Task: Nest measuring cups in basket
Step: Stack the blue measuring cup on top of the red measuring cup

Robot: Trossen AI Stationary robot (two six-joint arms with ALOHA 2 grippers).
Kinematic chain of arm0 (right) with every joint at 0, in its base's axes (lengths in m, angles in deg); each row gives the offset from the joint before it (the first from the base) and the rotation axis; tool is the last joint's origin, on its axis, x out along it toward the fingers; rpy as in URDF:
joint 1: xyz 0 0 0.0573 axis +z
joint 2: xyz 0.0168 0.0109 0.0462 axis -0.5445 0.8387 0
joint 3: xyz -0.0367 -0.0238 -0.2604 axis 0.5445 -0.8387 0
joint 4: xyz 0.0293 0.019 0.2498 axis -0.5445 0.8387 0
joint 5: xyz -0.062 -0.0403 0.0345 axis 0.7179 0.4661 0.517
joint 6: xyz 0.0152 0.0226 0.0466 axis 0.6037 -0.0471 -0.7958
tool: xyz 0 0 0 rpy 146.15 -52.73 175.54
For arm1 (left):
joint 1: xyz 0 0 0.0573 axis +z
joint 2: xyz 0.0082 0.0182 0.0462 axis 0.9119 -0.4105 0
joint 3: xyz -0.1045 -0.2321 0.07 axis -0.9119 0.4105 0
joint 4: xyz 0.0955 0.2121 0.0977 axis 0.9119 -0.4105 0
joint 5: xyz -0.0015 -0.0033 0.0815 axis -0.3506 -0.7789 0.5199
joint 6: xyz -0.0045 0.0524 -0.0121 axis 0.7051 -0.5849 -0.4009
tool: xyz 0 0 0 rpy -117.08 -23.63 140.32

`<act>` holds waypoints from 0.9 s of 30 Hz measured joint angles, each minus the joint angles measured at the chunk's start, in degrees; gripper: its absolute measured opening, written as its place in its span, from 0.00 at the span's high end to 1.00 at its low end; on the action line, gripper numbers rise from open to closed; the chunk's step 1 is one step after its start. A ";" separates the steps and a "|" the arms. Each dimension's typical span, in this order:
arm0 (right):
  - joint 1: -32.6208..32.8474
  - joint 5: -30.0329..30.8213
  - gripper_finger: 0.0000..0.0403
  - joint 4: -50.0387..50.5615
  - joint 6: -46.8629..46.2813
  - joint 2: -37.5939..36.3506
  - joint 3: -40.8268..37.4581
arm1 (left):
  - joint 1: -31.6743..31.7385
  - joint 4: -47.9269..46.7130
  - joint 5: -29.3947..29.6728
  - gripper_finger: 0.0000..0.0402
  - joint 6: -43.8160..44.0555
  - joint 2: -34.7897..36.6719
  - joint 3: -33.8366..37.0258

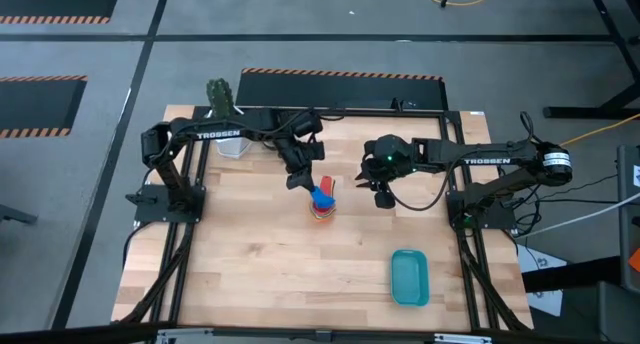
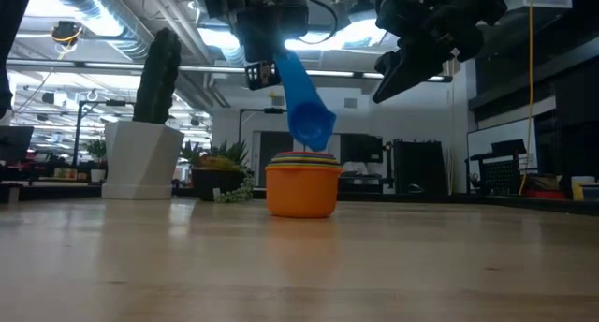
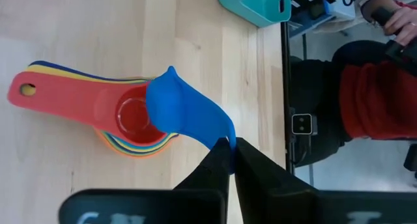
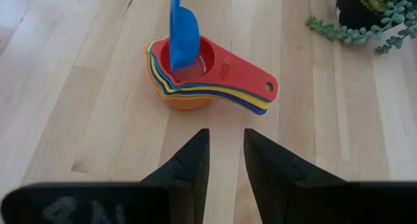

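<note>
we look down on a wooden desk (image 1: 250, 264) with two dark arms reaching in from either side. at the far left corner stands a white pot (image 1: 229, 142) holding a tall green cactus (image 1: 218, 94).

moving right, the left gripper (image 1: 303, 181) hangs above the middle of the desk, clenched on the handle of a light blue measuring cup (image 1: 322, 195). in the left wrist view its two fingers (image 3: 221, 160) pinch the handle tip, and the cup tilts with its bowl pointing down. the bowl sits just above, or perhaps inside, the red measuring cup (image 3: 98, 105); we cannot tell whether they touch.

directly below is the stack of measuring cups (image 1: 323, 212), near the centre of the desk. the red one is on top, with yellow, dark blue and others nested under it, and an orange cup (image 2: 301, 186) at the bottom, resting on the wood.

further right, the right gripper (image 1: 381, 196) hovers beside the stack, well above the desk, holding nothing. its fingers stand a little apart, with a narrow gap between them.

nearer the front right, the teal basket (image 1: 409, 277) lies alone on the desk, well apart from the stack. none of the cups is in it.
</note>
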 joint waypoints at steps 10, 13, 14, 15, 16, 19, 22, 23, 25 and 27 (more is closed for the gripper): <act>0.00 -0.02 0.75 0.00 0.00 0.00 0.00 | -0.81 0.04 -2.05 0.98 0.04 0.02 0.00; 0.00 -0.02 0.75 0.00 0.00 0.00 0.00 | -1.61 0.05 -1.23 0.98 0.04 -0.21 0.00; 0.00 0.00 0.75 0.00 0.00 0.00 0.00 | -1.87 0.02 -0.94 0.98 0.04 -0.25 0.00; 0.00 0.00 0.75 0.00 0.02 0.00 0.00 | -2.10 0.05 -0.83 0.98 0.04 -0.26 0.00; 0.00 -0.02 0.75 0.00 0.02 0.00 0.00 | -2.30 0.05 -0.75 0.98 0.04 -0.26 0.00; 0.00 -0.01 0.75 0.00 0.00 0.00 0.00 | -2.91 0.04 2.33 0.98 0.02 -0.26 0.00; 0.00 -0.02 0.75 0.00 0.00 0.00 0.00 | -3.07 0.06 3.77 0.98 0.03 -0.26 0.00; 0.00 -0.01 0.75 0.00 0.01 0.00 0.00 | -3.05 0.04 3.72 0.98 0.08 -0.26 0.00; 0.00 -0.02 0.75 0.00 0.00 0.00 0.00 | -3.05 0.06 3.58 0.98 0.81 -0.26 0.00; 0.00 -0.02 0.75 0.00 0.02 0.00 0.00 | -3.05 0.06 3.62 0.97 1.37 -0.26 0.00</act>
